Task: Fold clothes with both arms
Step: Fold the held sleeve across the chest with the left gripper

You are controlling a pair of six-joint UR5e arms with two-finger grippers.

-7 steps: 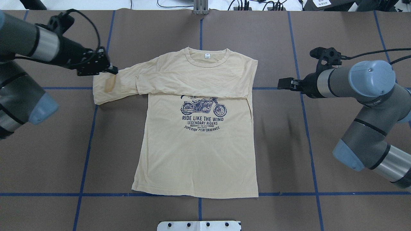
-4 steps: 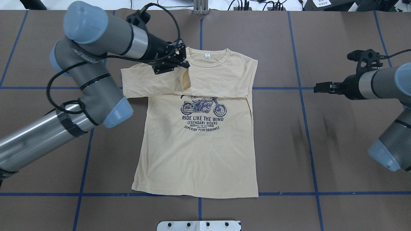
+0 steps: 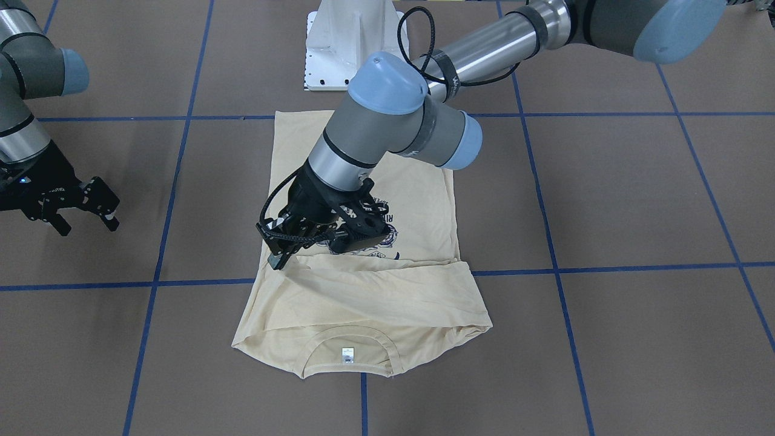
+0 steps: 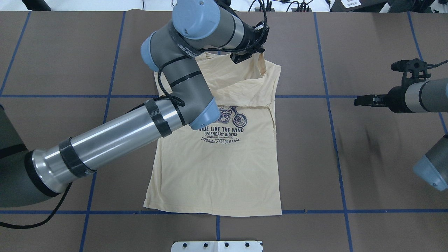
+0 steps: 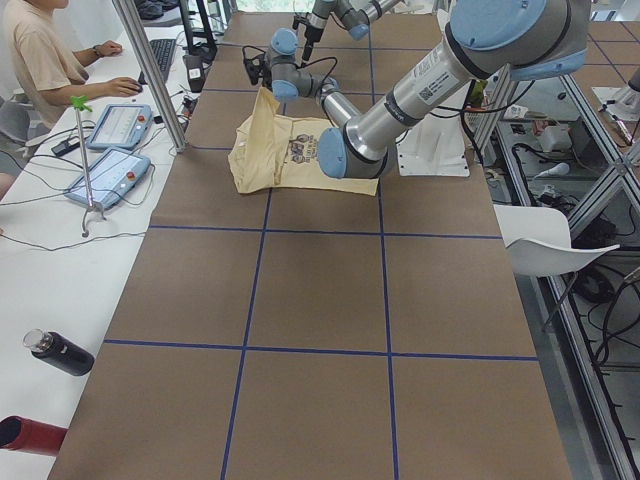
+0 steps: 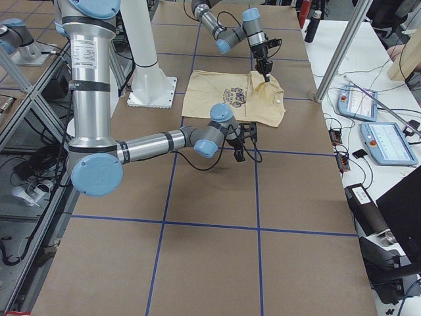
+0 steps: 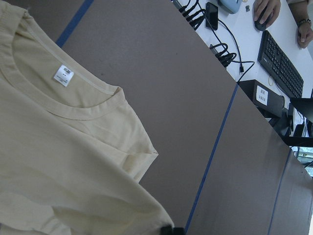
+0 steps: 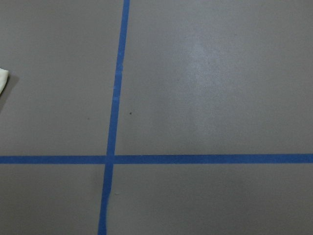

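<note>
**Sleeve held across the chest by the left gripper**

A brown-covered table [image 4: 350, 157], marked into squares by blue tape lines [image 4: 334, 140], is seen to carry the work. The left arm [image 4: 115, 140] is stretched from the robot's left side diagonally over the table, and its wrist is bent above the upper part of the garment. The right arm [image 4: 427, 96] is kept out at the robot's right side, well apart from the cloth. A white pedestal base [image 3: 345, 48] is seen at the robot's edge of the table.

The T-shirt [image 4: 217, 175] is laid flat and front-up in the middle of the table, with the hem toward the robot and the collar toward the far side. One sleeve [image 4: 241, 78] is drawn over the upper chest, and its end is lifted off the cloth near the collar, toward the shirt's shoulder on the robot's right.

The left gripper [image 4: 259, 53] is closed on that sleeve end, and a narrow strip of fabric is seen hanging from it. The right gripper [image 3: 88, 227] is held with its fingers spread wide, nothing between them, above bare table.

The navy motorcycle print [image 4: 224, 129] is partly covered by the left arm's wrist. The small white neck tag [image 3: 347, 356] is shown inside the collar.
</note>
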